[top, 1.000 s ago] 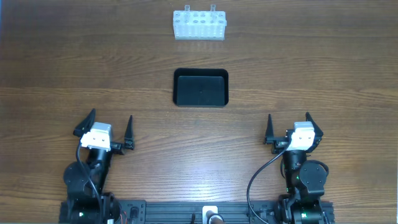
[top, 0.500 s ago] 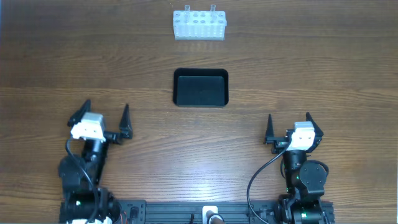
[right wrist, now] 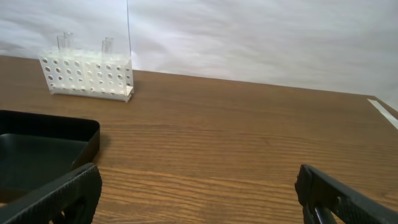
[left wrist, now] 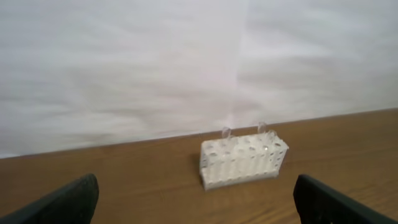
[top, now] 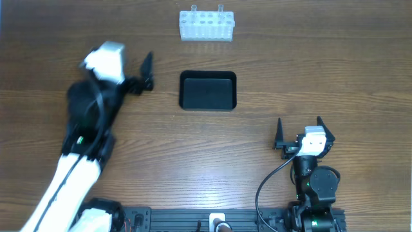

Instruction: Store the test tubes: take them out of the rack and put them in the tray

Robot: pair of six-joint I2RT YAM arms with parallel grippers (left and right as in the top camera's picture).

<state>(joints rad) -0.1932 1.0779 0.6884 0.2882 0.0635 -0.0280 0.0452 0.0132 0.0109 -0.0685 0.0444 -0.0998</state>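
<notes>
Left gripper point(left wrist: 196, 186): fingers spread wide, grasping nothing, aimed at the rack point(left wrist: 242, 163) from well apart. Two tubes point(left wrist: 226, 132) stand upright in the rack, beyond the tray point(top: 182, 90). Advised approach: centre one tube's exposed top between the fingers, close gently, and lift straight up so the rack stays put. Right gripper point(top: 299, 125): likewise spread, by its base.

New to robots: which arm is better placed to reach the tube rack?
Probably left: the left hand, open, is nearer the rack and faces it; the right hand sits by its base.
</notes>
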